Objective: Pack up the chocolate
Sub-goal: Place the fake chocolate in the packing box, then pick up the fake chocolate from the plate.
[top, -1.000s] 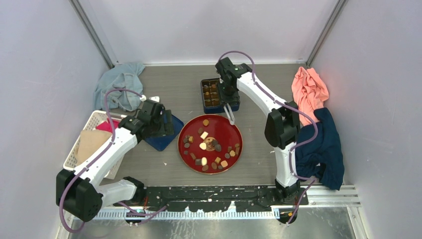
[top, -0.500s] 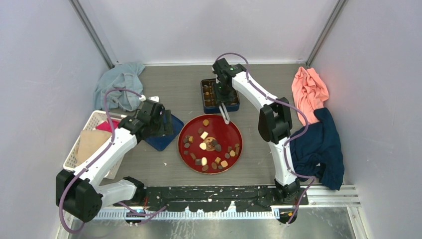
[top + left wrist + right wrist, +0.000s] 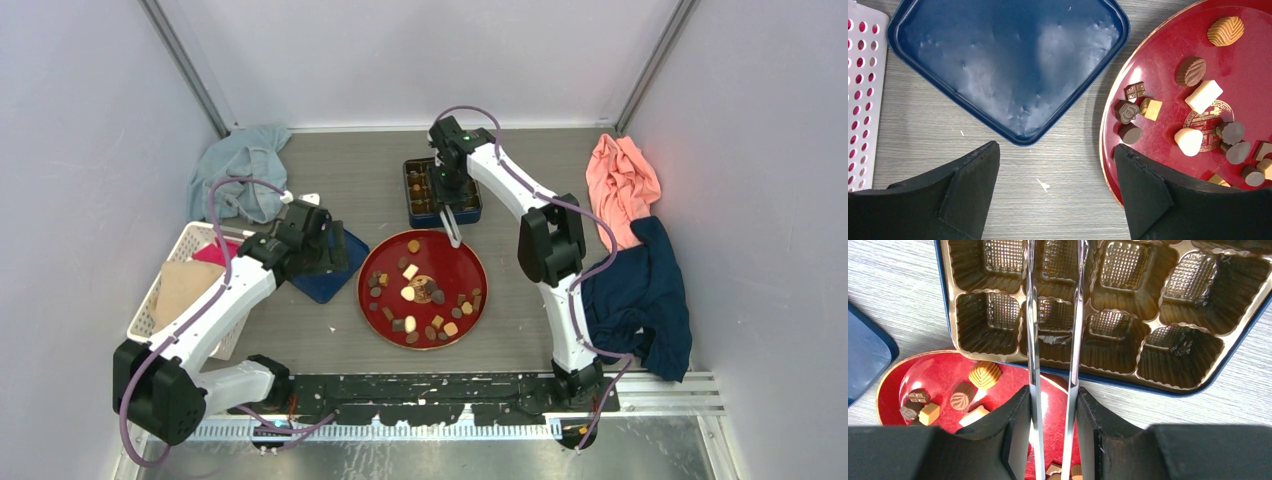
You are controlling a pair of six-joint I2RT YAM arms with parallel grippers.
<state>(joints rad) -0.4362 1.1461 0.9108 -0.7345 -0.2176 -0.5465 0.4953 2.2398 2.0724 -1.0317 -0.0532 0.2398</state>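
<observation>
Right gripper (image 3: 1053, 400) clamping tongs (image 3: 1075, 315) has shifted left — over box (image 3: 1150, 322); left gripper (image 3: 1055, 155) stays wide.

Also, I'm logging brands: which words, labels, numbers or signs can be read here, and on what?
No readable words or numbers anywhere.
Gold emblem on the red plate: character-like sign, partly covered by chocolate, unreadable.
Dark square piece: embossed marks, too small to read.
</observation>
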